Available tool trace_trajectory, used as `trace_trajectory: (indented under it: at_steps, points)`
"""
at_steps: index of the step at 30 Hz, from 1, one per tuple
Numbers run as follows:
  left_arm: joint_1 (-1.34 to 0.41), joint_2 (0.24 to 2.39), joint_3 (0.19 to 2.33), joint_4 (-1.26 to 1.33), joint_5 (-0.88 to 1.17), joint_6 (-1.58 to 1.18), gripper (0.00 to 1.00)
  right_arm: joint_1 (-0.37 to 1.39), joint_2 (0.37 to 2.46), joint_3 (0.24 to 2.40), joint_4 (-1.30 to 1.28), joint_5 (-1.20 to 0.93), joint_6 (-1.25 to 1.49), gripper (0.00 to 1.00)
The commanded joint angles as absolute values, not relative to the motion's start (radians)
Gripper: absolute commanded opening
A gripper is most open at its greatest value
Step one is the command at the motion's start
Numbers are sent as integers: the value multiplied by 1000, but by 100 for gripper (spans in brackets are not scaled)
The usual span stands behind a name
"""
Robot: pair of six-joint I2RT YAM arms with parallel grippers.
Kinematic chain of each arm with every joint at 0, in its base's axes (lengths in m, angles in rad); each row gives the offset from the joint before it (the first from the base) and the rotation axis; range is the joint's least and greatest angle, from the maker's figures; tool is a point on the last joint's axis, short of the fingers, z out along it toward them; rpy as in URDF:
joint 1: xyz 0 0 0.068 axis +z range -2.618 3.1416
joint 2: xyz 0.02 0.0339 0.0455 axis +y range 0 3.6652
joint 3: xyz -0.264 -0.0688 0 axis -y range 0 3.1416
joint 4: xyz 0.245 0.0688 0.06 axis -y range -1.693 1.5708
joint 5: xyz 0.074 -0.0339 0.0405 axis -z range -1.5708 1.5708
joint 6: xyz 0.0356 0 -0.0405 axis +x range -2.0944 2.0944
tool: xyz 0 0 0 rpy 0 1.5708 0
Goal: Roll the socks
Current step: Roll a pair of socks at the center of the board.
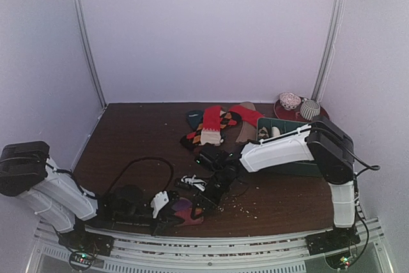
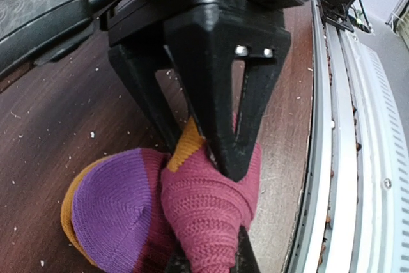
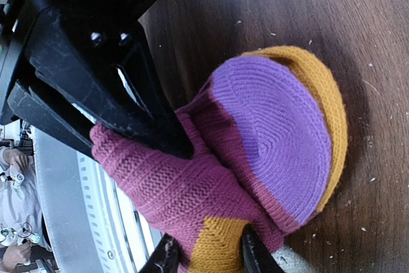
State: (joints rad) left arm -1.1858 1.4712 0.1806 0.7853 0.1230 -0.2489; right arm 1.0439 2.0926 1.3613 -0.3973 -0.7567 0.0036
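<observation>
An aluminium rail [image 2: 332, 158] lines the table's near edge, just beside the left pincer [image 2: 216, 158]. Its black fingers are pressed together on a fold of the knitted magenta-and-purple sock with orange patches [image 3: 268, 126].

The sock lies bunched into a loose roll on the dark brown wooden table [image 1: 128, 132], its rounded purple end bulging clear of both grips. The right pincer [image 3: 135, 147] meets the roll from the opposite side and pinches the magenta end between its own black fingers, so the two pincers almost touch across the bundle. Pale specks [image 1: 246, 209] dot the wood around them.

Beyond the left pincer a black cable [image 1: 150, 160] curls in a loop.

Well beyond the right pincer sits a heap of loose socks:
- a red sock with a cream cuff [image 1: 212, 126] lies on top
- an orange-and-black argyle sock [image 1: 192, 139] lies under and beside the red one
- a dark teal sock [image 1: 193, 117] is at the far left of the heap
- a tan sock [image 1: 246, 132] is at its right

Just right of the heap, a green plastic tray [image 1: 284, 124] is partly hidden behind the right arm's white forearm.

Farthest from both pincers, near the back wall, a bowl and a cup sit side by side. One is a pale patterned bowl [image 1: 289, 100], the other a grey striped cup [image 1: 310, 109].
</observation>
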Motion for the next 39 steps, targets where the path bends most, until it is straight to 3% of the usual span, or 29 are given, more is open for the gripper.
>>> trace_trajectory:
  at_steps: [1, 6, 13, 18, 39]
  points:
    - [-1189, 1477, 189, 791, 98, -292, 0, 1045, 2212, 1279, -617, -566, 9, 29]
    - [-1181, 1498, 167, 804, 85, -438, 0, 1043, 2120, 1253, -509, -541, 13, 30]
    - [-1154, 1663, 86, 953, 175, -687, 0, 1045, 1699, 923, 134, -417, -96, 55]
    - [-1149, 1752, 72, 1035, 230, -789, 0, 1077, 1533, 689, 512, -390, -247, 64]
    - [-1135, 1848, 76, 1096, 293, -818, 0, 1145, 1851, 859, 443, -538, -250, 67]
